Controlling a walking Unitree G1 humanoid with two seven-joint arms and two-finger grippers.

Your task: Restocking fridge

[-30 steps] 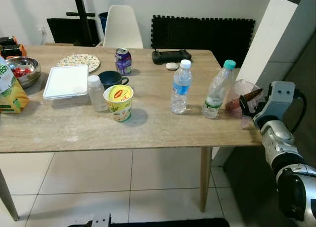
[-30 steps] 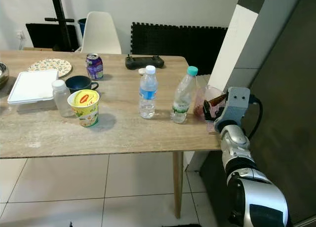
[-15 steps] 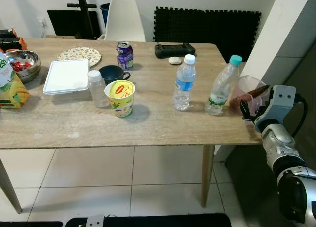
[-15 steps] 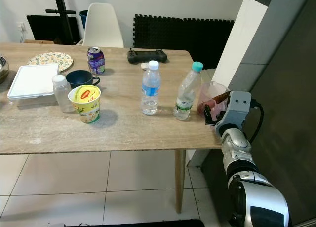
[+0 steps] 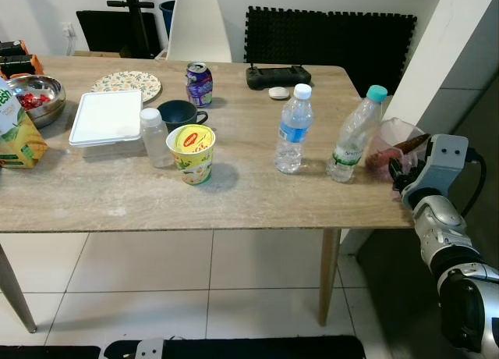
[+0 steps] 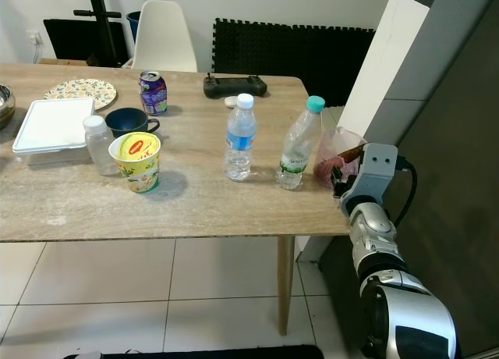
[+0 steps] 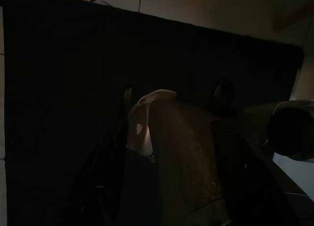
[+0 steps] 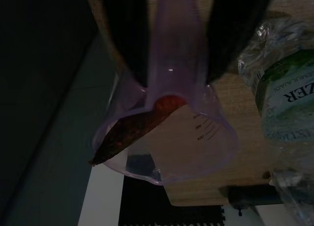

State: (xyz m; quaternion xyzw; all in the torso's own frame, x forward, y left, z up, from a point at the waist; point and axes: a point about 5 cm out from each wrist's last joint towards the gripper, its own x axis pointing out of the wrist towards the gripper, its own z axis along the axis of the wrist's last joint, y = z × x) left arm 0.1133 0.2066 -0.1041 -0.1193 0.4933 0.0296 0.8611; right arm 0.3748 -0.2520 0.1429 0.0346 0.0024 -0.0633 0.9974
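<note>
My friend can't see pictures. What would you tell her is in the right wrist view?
The right gripper has its two black fingers around a clear purple plastic cup holding something red and brown. The cup sits at the edge of a wooden table, beside a crinkled water bottle with a green label.

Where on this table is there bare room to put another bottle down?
The front strip of the table before the noodle cup is bare, as is the gap between that cup and the blue-label water bottle. The far-left end around the white lidded container is crowded.
</note>
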